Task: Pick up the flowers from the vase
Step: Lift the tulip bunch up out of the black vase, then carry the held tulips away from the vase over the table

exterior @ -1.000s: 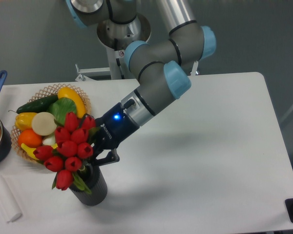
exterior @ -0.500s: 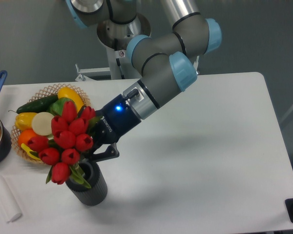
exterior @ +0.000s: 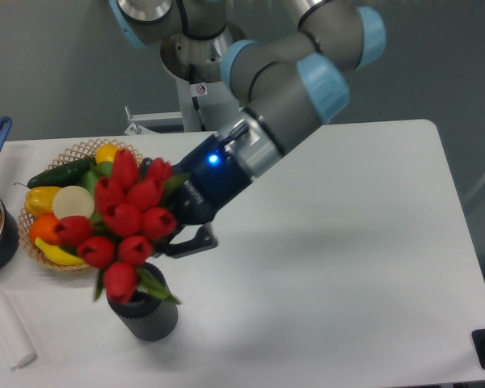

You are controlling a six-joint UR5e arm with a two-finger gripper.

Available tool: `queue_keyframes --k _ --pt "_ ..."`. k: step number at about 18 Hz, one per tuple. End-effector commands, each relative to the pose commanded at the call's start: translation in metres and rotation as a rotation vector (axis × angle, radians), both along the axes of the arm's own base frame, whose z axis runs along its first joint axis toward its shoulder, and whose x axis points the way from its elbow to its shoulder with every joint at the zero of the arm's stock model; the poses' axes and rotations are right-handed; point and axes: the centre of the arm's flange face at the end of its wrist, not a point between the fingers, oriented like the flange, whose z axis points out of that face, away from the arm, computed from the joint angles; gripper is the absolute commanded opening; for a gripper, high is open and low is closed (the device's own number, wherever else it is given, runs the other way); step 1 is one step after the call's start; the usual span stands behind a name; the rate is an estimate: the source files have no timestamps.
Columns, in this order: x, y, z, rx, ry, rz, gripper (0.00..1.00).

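Holding the flowers (exterior: 129, 230) with jaws closed on the bunch, the gripper (exterior: 171, 240) has them partly raised, lowest bud overlapping the vase (exterior: 148, 315) mouth at near left; full clearance remains.

One fixed view; high, looking down across the table (exterior: 372, 267) toward the arm's base (exterior: 196, 56).

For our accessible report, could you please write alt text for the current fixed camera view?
A robot arm's gripper holds a bunch of red tulips, the flowers, partly raised from a dark ribbed vase on a white table. A wicker basket of fruit and vegetables sits behind.
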Motion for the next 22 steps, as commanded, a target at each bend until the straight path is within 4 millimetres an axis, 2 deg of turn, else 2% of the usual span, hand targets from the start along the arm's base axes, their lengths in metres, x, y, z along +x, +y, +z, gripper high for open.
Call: queue_keyframes --k 2,6,10,13,22 --pt "-0.007 -0.005 0.004 0.001 0.0 0.016 0.4" --pt "-0.047 -0.032 0.015 0.006 0.007 0.095 0.4" --pt "-0.081 -0.055 0.0 0.001 0.02 0.146 0.4" --pt "-0.105 -0.065 -0.023 0.002 0.052 0.158 0.4" --pt "-0.113 -0.079 -0.035 -0.004 0.035 0.178 0.41"
